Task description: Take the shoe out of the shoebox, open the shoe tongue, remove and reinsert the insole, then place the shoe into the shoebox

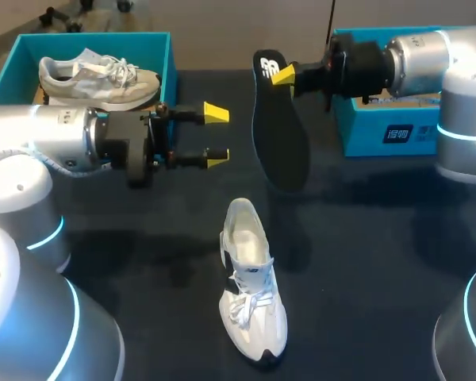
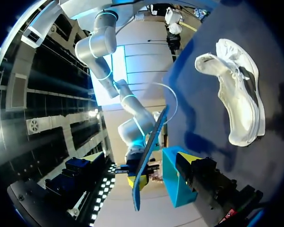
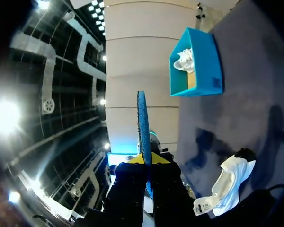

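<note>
A white shoe (image 1: 252,290) lies on the dark table near the front middle, toe toward the front, also in the left wrist view (image 2: 239,104) and the right wrist view (image 3: 229,184). My right gripper (image 1: 284,76) is shut on the top end of a dark insole (image 1: 279,131), which hangs above the table behind the shoe. In the right wrist view the insole (image 3: 142,123) stands edge-on between the yellow tips of that gripper (image 3: 144,159). My left gripper (image 1: 216,135) is open and holds nothing, just left of the insole (image 2: 149,156).
A teal shoebox (image 1: 168,55) at the back left holds a second pale shoe (image 1: 95,78); the right wrist view shows this box (image 3: 203,71) too. Another teal box (image 1: 377,131) sits at the back right under my right arm.
</note>
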Robot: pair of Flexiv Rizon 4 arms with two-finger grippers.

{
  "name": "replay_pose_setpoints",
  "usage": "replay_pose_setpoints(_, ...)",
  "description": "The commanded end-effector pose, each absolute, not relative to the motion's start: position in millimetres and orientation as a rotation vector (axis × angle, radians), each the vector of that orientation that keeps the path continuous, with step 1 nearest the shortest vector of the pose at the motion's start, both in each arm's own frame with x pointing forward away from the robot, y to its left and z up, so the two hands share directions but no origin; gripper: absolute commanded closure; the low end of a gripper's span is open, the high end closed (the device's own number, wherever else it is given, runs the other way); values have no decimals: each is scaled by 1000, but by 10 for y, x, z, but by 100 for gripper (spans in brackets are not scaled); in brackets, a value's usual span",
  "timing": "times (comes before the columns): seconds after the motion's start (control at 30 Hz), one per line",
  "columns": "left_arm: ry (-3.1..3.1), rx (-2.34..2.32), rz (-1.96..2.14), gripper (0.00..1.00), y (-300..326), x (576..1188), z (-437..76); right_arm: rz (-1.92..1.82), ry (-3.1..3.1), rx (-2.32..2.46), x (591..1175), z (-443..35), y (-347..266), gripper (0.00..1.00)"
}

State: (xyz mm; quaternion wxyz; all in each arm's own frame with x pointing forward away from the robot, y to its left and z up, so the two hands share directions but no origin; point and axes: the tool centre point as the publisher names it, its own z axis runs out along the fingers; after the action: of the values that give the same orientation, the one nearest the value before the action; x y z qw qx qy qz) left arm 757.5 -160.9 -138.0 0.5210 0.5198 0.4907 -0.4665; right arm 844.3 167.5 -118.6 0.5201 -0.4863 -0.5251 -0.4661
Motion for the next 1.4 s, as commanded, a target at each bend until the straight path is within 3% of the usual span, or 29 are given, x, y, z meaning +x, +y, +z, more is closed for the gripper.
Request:
replay_pose_setpoints(0.03, 1172, 1241, -1116, 0, -1749, 7657, -1400, -1097, -1223, -1179, 8434, -1239, 1736, 100)
replay_pose_setpoints(0.93, 1195, 1234, -1103, 0, -2089, 7780, -1497, -1094, -1204, -1181, 8441, -1245, 1755, 100)
replay_pose_setpoints(1.0, 1194, 1232, -1101, 7, -2119, 7782, -1494, -1094, -1204, -1181, 8441, -1245, 1755, 100)
replay_pose_setpoints(1.03, 1192, 1230, -1103, 20, -2132, 7783, -1488, -1094, -1204, -1181, 8441, -1245, 1755, 100)
replay_pose_setpoints(1.13, 1186, 1227, -1102, 36, -2173, 7768, -1461, -1094, -1204, -1181, 8441, -1245, 1755, 100)
replay_pose_setpoints(1.17, 1184, 1228, -1095, 48, -2188, 7764, -1458, -1094, -1204, -1181, 8441, -1245, 1755, 100)
replay_pose_setpoints(1.4, 1180, 1224, -1105, 61, -2224, 7741, -1429, -1094, -1204, -1181, 8441, -1245, 1755, 100)
